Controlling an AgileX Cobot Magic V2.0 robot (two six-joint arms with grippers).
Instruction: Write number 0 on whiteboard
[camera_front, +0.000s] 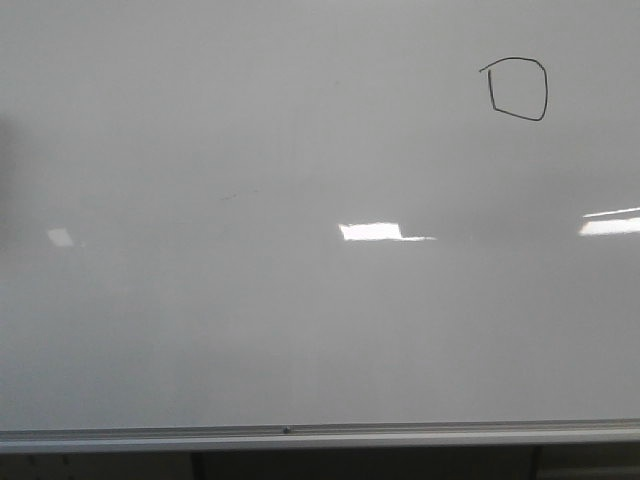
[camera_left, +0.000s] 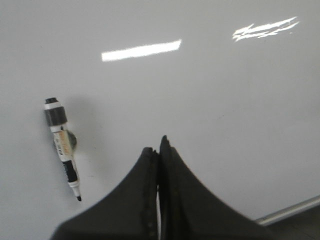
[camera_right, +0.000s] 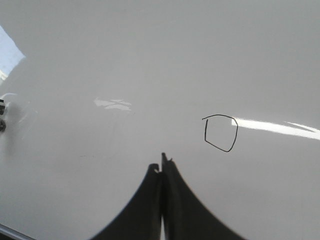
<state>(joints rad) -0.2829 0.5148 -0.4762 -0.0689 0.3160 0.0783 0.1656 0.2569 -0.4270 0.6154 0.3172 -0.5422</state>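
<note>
The whiteboard (camera_front: 300, 330) fills the front view, pale and glossy. A thin black boxy number 0 (camera_front: 519, 89) with a short tail at its upper left is drawn near the board's far right. The right wrist view shows the same number 0 (camera_right: 220, 133) a little beyond and to one side of my right gripper (camera_right: 161, 165), which is shut and holds nothing. My left gripper (camera_left: 158, 147) is shut and holds nothing too, over the whiteboard (camera_left: 225, 110). An uncapped marker (camera_left: 63, 141) lies on the board beside it, apart from the fingers. Neither gripper shows in the front view.
A silver bottom rail (camera_front: 320, 436) runs along the board's near edge, and a piece of rail (camera_left: 287, 212) shows in the left wrist view. Bright light reflections (camera_front: 372, 232) lie across the board. Part of the marker shows at the left edge of the right wrist view.
</note>
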